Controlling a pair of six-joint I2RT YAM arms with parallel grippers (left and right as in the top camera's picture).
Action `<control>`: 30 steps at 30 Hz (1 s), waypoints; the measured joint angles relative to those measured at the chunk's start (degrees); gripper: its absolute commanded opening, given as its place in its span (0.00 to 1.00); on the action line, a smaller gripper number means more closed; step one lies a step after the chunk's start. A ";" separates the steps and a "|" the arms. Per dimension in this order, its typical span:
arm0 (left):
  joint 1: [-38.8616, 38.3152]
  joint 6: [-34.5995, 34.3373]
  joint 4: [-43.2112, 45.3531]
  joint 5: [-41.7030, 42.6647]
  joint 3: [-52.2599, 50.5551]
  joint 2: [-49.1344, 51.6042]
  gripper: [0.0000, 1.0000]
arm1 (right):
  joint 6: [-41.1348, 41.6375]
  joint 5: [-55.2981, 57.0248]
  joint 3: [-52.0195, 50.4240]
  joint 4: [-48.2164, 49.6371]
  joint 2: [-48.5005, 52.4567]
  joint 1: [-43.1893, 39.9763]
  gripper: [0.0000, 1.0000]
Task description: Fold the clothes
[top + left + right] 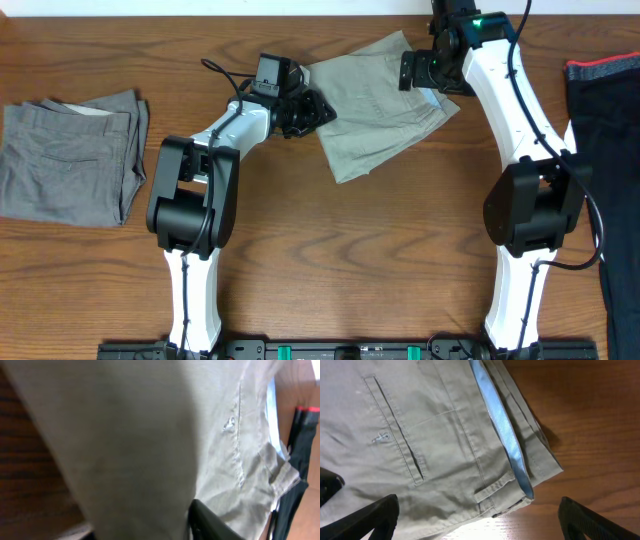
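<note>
Progress looks partial to me. Starting on your side, the bench (350, 260) carries no garment between the two arm bases. Further out on the left, the mid-grey pair (70, 160) lies folded into a neat block, so you can count that one done. At the right edge a dark garment with a red band (603, 150) lies stretched out long and unfolded; whether it belongs to the job I cannot tell.

Towards the far edge, between the arms, the khaki-green pair (385, 105) lies askew, legs apparently doubled over each other, back pocket (395, 435) facing up and the pale blue waistband lining (500, 430) showing. I judge at least one more fold and some squaring up is left on it.

Your left end effector (318, 110) sits at the left edge of that pair. Its wrist view is filled with cloth pressed close, with one dark finger (212, 522) just showing, so I cannot tell whether it is apart or clamped on the fabric. Your right end effector (479, 502) hovers over the waistband corner with fingers (365, 517) spread wide, holding nothing.
</note>
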 measured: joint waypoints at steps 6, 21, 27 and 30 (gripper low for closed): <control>0.04 4.50 0.00 -0.39 0.00 0.00 0.06 | -0.37 0.46 0.00 -0.68 0.00 0.00 0.99; 12.55 13.29 -7.45 0.02 0.00 -0.59 0.06 | -0.76 2.03 0.00 -1.79 0.00 -0.28 0.99; 19.47 17.00 -10.01 -0.28 0.00 -2.43 0.06 | -0.76 2.16 0.00 -2.01 0.00 -0.28 0.99; 22.64 18.08 -10.34 -0.39 0.09 -3.10 0.06 | -0.76 2.16 0.00 -2.01 0.00 -0.28 0.99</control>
